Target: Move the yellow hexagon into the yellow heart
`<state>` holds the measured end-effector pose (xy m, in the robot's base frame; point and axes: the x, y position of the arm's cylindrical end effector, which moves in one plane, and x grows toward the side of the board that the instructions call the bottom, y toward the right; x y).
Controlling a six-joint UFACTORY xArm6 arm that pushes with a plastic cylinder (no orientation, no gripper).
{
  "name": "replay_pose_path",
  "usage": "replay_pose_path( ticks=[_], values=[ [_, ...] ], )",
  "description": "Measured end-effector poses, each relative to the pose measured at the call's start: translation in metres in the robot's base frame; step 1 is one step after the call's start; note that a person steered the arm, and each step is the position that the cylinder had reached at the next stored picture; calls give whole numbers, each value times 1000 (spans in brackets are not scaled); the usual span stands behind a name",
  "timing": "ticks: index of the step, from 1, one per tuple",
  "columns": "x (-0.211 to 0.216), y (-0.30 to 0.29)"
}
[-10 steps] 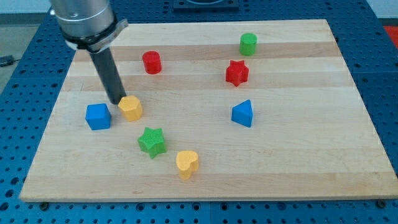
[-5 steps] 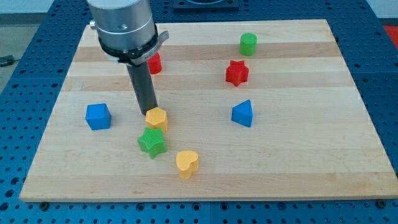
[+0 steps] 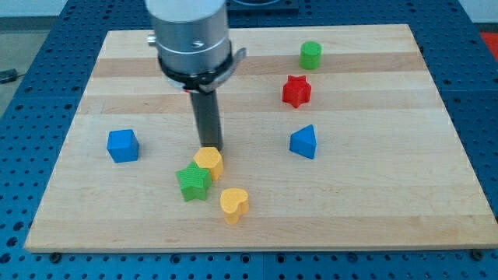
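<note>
The yellow hexagon [image 3: 208, 162] lies left of the board's middle, touching the green star [image 3: 194, 182] at its lower left. The yellow heart [image 3: 233, 204] lies just below and right of the hexagon, a small gap apart. My tip [image 3: 212, 148] stands at the hexagon's upper edge, touching it from the view's top.
A blue cube [image 3: 123, 145] sits at the left. A blue triangle [image 3: 304, 142] sits right of centre. A red star [image 3: 296, 91] and a green cylinder [image 3: 310, 54] are at the upper right. The arm's body hides the red cylinder near the top.
My tip has pushed the yellow hexagon right and down, from beside the blue cube to the green star. The green star has shifted slightly. The arm now covers the red cylinder.
</note>
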<state>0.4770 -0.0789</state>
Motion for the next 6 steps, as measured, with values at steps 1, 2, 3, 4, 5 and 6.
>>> replay_pose_path(
  ticks=[1,2,3,4,5,6],
  values=[
    [0,-30],
    [11,-34],
    [12,2],
    [16,14],
    [29,14],
    [38,15]
  ],
)
